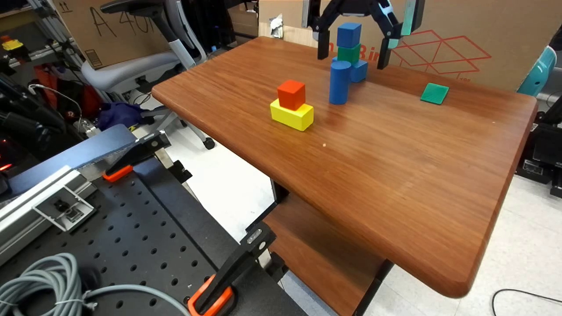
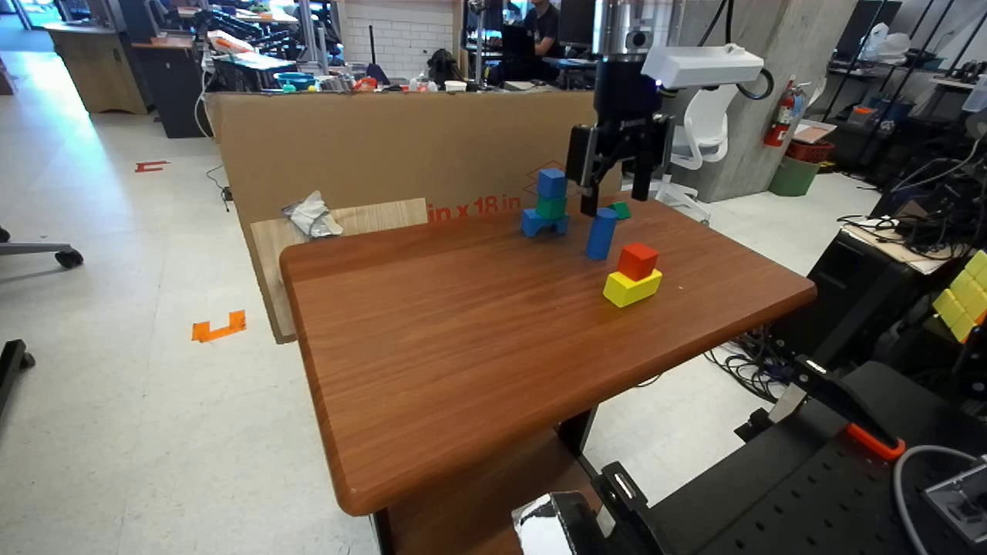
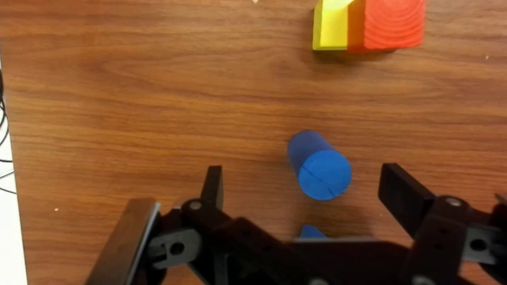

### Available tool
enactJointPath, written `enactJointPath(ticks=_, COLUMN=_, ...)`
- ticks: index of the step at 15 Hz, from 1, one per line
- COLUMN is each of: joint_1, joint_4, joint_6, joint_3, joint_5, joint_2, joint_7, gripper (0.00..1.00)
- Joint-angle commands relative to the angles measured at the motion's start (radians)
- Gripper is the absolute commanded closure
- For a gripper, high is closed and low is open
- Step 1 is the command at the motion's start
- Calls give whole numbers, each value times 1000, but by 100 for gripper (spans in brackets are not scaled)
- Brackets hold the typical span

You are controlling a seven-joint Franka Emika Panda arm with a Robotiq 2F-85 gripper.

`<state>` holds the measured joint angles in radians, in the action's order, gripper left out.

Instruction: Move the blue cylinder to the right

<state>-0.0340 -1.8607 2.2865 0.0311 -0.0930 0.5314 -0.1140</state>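
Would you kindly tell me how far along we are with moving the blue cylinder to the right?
Looks done: positioning overhead, as the open gripper hangs above the blue cylinder. Seemingly in hand: lining up, since the wrist view shows it between the fingers, ungripped. Probably left: gripping, shifting right and releasing, because it stands upright on the wood-grain tabletop.

Cylinder (image 2: 601, 234) — between tower (image 2: 550, 207) and stack (image 2: 634, 278)
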Motion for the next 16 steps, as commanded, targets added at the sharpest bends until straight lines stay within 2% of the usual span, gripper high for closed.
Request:
enactJointPath(ticks=1, joint_1=19, joint_4=68, joint_6=-76, joint_3=7, joint_5=-20, joint_2=46, joint_7=37, gripper=0)
enactJointPath(ticks=3, joint_1=22, joint_4=83, joint_6=-96, joint_3=8, joint_5=-21, joint_2=58, joint_7=45, gripper=0)
enactJointPath(ticks=4, joint_1=25, joint_4=90, joint_6=-107, joint_3=9, joint_5=-24, joint_2=65, joint_7=50, gripper=18)
enactJointPath(ticks=13, joint_1=28, joint_4=128, joint_6=-139, joint_3=9, joint_5=-28, joint_2=93, joint_7=63, gripper=88)
enactJointPath(ticks=16, joint_1=26, joint_4=124, joint_6=-151, joint_3=5, joint_5=-22, joint_2=82, joint_7=58, gripper=91)
